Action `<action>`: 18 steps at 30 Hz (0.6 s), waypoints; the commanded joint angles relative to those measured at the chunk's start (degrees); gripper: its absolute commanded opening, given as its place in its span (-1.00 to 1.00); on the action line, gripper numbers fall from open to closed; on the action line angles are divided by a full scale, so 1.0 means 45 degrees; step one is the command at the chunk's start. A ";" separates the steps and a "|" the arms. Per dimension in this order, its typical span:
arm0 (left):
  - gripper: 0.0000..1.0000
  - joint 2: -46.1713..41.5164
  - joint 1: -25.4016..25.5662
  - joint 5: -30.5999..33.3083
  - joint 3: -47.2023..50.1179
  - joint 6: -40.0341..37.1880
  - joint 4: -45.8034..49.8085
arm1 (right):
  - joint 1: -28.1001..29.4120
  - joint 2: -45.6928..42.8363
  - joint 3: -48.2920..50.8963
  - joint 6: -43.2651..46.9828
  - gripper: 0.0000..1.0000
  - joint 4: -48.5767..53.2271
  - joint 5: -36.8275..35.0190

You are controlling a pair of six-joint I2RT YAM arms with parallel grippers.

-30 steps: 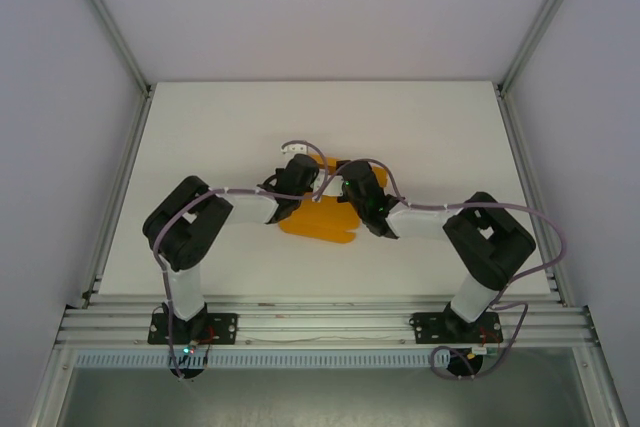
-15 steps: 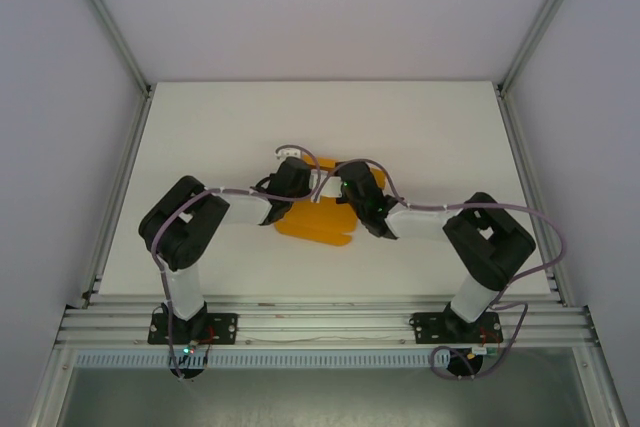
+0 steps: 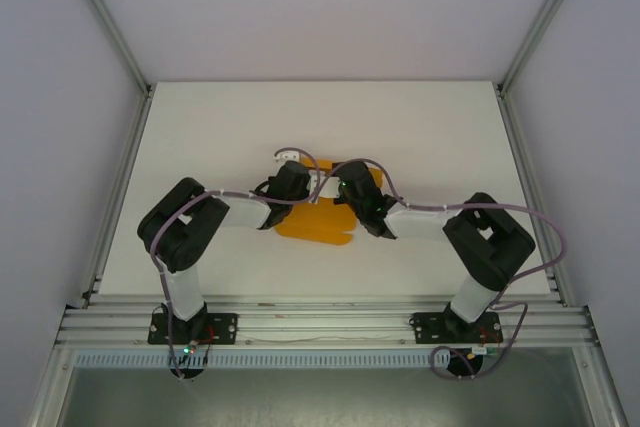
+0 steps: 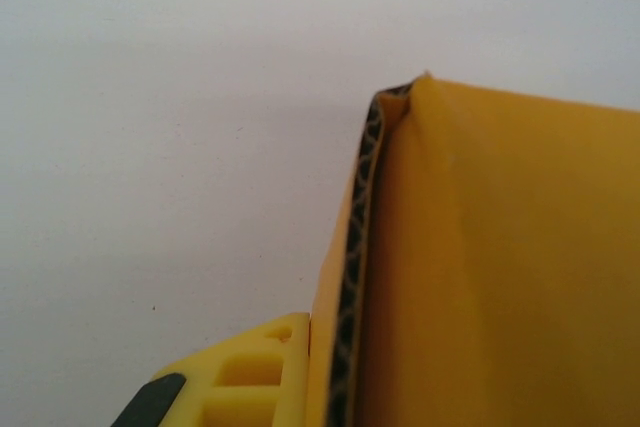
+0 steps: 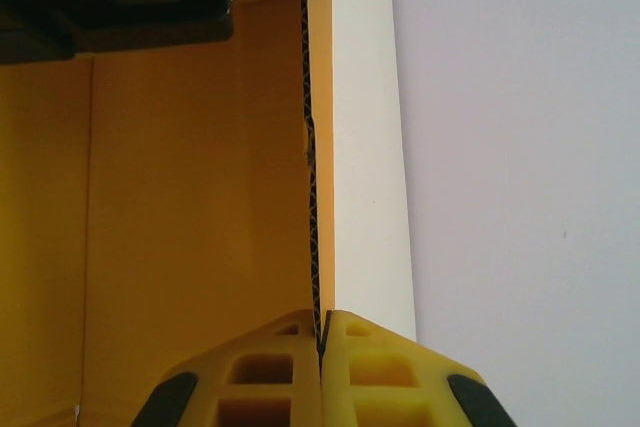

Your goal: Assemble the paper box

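Paper box (image 3: pixel 318 226) has shifted slightly left with the left hand (image 3: pixel 289 185). It sits mid-worktop (image 3: pixel 430 137), partly folded, between both arms. Right hand (image 5: pixel 322 345) is pinched on an upright panel's corrugated edge. Left hand is closed on another panel, one finger (image 4: pixel 255 375) tight against its edge.

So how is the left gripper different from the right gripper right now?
The right gripper shows both yellow fingers pressed together on the paper box edge; the left gripper shows one yellow finger beside the card, the other hidden behind it. The card edge runs straight up from the right gripper, but leans and ends at a folded corner by the left gripper. Both are shut on the same orange box.
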State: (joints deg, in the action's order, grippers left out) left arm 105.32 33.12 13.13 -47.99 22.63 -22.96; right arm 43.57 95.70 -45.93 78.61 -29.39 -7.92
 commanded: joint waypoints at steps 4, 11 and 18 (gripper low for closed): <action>0.15 -0.0710 -0.0448 0.0059 0.0488 0.0348 0.0121 | -0.0034 -0.0042 0.0071 -0.0262 -1.00 0.1445 -0.0412; 0.27 -0.2081 -0.0447 -0.1110 0.0970 0.0252 0.0494 | -0.0040 -0.0018 0.0012 -0.0223 -1.00 0.1414 -0.0466; 0.10 -0.2118 -0.0462 -0.1340 0.0751 0.0219 0.0482 | -0.0034 0.0024 -0.0062 -0.0270 -1.00 0.1303 -0.0581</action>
State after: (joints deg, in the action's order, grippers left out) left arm 95.04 31.38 7.55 -43.88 23.09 -21.50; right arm 43.46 95.70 -45.95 78.32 -27.77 -9.28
